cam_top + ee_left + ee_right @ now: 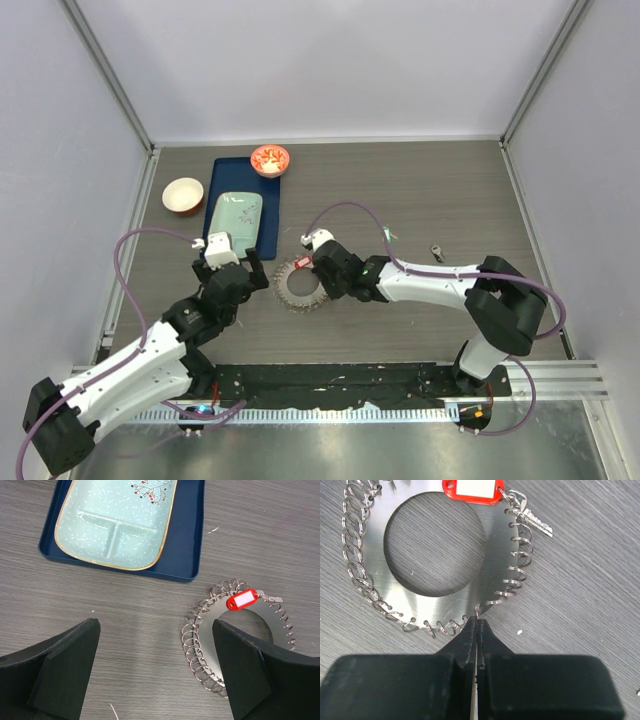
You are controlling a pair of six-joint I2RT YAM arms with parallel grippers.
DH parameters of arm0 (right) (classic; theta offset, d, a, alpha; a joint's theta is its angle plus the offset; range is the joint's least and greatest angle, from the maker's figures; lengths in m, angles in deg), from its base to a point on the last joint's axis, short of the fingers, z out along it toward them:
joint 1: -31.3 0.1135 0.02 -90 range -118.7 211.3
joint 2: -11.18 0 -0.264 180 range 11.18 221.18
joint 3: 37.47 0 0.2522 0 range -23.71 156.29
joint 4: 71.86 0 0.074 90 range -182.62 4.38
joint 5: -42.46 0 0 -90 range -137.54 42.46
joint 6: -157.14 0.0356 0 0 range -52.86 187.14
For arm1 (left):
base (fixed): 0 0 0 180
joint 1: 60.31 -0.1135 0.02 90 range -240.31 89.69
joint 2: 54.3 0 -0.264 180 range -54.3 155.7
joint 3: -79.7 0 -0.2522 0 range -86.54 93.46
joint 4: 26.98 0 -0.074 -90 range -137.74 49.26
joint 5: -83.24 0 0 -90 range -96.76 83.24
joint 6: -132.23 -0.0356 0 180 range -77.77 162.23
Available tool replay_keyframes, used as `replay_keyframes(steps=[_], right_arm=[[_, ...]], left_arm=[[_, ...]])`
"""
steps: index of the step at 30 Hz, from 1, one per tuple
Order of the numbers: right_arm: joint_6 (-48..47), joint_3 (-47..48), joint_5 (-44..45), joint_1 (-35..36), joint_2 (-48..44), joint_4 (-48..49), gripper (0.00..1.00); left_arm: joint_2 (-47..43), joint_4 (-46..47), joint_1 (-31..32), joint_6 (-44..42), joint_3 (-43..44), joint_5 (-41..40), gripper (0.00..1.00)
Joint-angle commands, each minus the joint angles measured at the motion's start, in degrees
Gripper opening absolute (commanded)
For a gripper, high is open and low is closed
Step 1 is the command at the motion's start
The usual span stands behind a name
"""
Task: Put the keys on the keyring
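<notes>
Right gripper (476, 625): clenched, jaws pressed flat together with no visible gap. The tips sit right at the near rim of the keyring (492, 565), which lies flat on the table (420, 190) directly ahead of them. One thin wire loop of the rim pokes out at the seam between my fingertips (468, 630). I can't tell if it's actually nipped or only touching.

The red-tagged key (475, 490) is at the far side of the ring from my right tips, its tag lying over the plate's edge and its metal blade pointing outward onto the table.

Left gripper (155, 670): released, jaws wide, holding nothing and hovering over bare table. The keyring is just beside one of its fingers, partly hidden behind it and outside the gap.

What looks like a small loose key (438, 251) lies well apart from the ring, on my right side.
</notes>
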Motion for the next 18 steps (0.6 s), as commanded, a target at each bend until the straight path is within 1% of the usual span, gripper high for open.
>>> replay_keyframes(steps=[1,3,4,6,7,9,10,12,13,16,17,18], right_arm=[[-2.6,-3.5,-0.6,-0.3,-4.4,7.5,0.01],[-2.1,-8.1,-1.0,-0.3,-6.3,12.0,0.01],[-2.2,-9.9,-1.2,-0.3,-8.3,17.7,0.01],[-3.2,-14.6,-1.4,-0.4,-10.5,22.3,0.01],[-3.7,-16.0,-1.4,-0.4,-12.8,26.7,0.01],[-5.9,-20.2,-1.6,-0.4,-15.2,31.4,0.01],[-6.7,-21.3,-1.8,-0.4,-17.8,35.6,0.01],[-8.6,-23.3,-2.0,-0.4,-19.7,38.2,0.01],[-11.4,-23.4,-2.5,-0.4,-20.4,39.3,0.01],[-13.3,-23.0,-3.6,-0.4,-22.4,40.4,0.01],[-13.3,-22.9,-4.4,-0.4,-23.5,40.8,0.01],[-13.5,-22.9,-5.0,-0.4,-24.1,41.3,0.01]], left_arm=[[-1.2,3.2,-0.1,0.1,-0.7,-0.6,1.0],[-1.5,4.7,-0.1,0.4,-1.5,0.4,1.0],[-1.6,5.4,-0.1,0.4,-1.7,1.8,1.0],[-1.5,7.3,-0.1,0.2,-2.4,3.2,1.0],[-1.5,7.9,0.0,-0.1,-2.6,4.1,1.0],[-1.6,10.0,-0.1,-2.2,-3.2,7.2,1.0],[-1.7,10.8,-0.1,-3.0,-3.3,8.3,1.0],[-2.1,12.9,0.0,-4.6,-4.0,11.2,1.0],[-3.0,13.7,-0.1,-5.3,-4.4,12.1,1.0],[-5.6,16.0,-0.1,-7.5,-5.6,16.4,1.0],[-6.6,18.9,0.0,-8.0,-5.9,17.5,1.0],[-7.4,20.0,-0.1,-8.4,-6.6,20.1,1.0]])
